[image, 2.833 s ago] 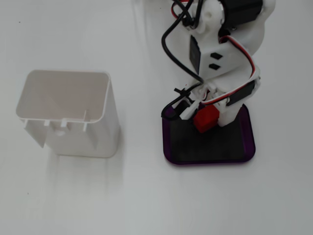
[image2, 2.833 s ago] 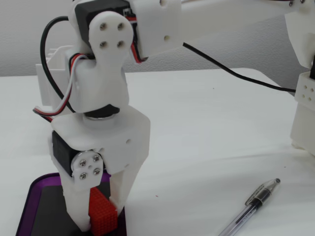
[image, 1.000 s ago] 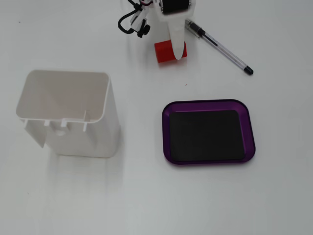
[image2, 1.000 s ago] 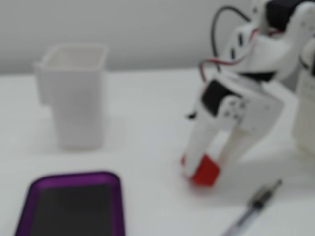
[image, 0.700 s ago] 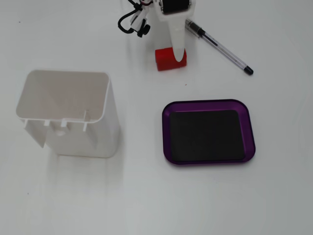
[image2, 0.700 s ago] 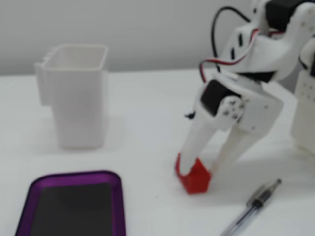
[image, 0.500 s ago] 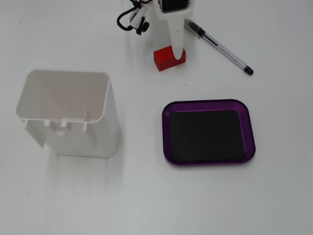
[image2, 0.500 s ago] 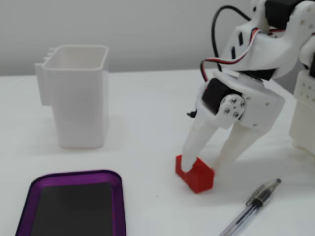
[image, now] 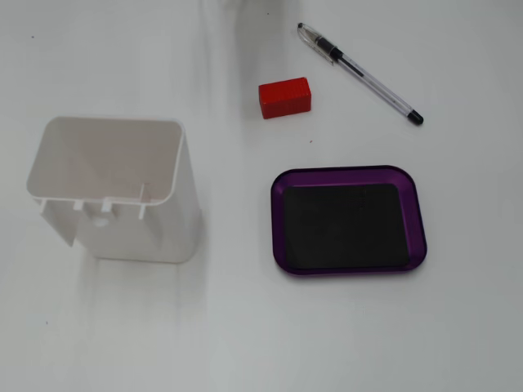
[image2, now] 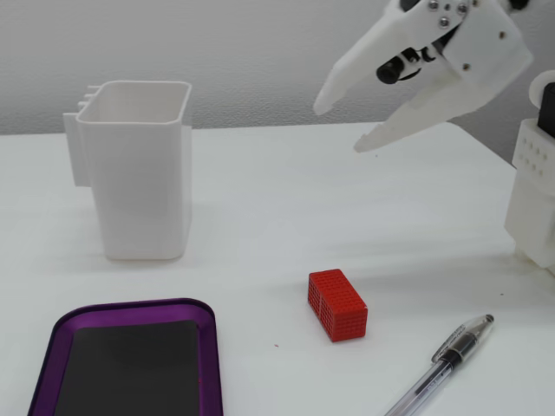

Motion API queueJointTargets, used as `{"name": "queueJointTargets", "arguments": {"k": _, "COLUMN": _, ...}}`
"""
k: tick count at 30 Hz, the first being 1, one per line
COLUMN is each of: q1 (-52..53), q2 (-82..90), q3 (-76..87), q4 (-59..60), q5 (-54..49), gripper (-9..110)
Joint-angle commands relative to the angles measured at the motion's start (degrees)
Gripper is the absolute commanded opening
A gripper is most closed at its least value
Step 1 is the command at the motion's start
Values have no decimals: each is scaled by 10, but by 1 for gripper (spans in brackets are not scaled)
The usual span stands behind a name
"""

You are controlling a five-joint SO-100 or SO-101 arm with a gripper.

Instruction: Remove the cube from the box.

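Note:
The red cube [image: 285, 97] lies on the white table, outside the purple box [image: 349, 173], a little beyond the box's far rim in a fixed view. In the other fixed view the cube [image2: 337, 305] lies to the right of the box [image2: 126, 312]. The box's black floor is bare. My white gripper [image2: 336, 126] shows only in that view, high above the table, up and to the right of the cube. Its fingers are spread apart and hold nothing.
A tall white plastic bin [image: 114, 188] stands left of the box and also shows in the other fixed view [image2: 139, 182]. A clear pen with a black tip [image: 359, 73] lies near the cube. The arm's white base [image2: 533, 204] stands at the right edge.

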Motion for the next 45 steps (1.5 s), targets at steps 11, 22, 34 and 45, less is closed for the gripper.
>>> {"name": "queueJointTargets", "arguments": {"k": 11, "q1": 8, "q2": 175, "q3": 257, "q4": 33, "q5": 7, "gripper": 13}}
{"name": "queueJointTargets", "arguments": {"k": 22, "q1": 2, "q2": 188, "q3": 302, "q4": 49, "q5": 7, "gripper": 0}}
{"name": "queueJointTargets", "arguments": {"k": 34, "q1": 5, "q2": 186, "q3": 316, "q4": 41, "q5": 7, "gripper": 0}}
{"name": "queueJointTargets", "arguments": {"k": 45, "q1": 5, "q2": 186, "q3": 316, "q4": 41, "q5": 7, "gripper": 0}}
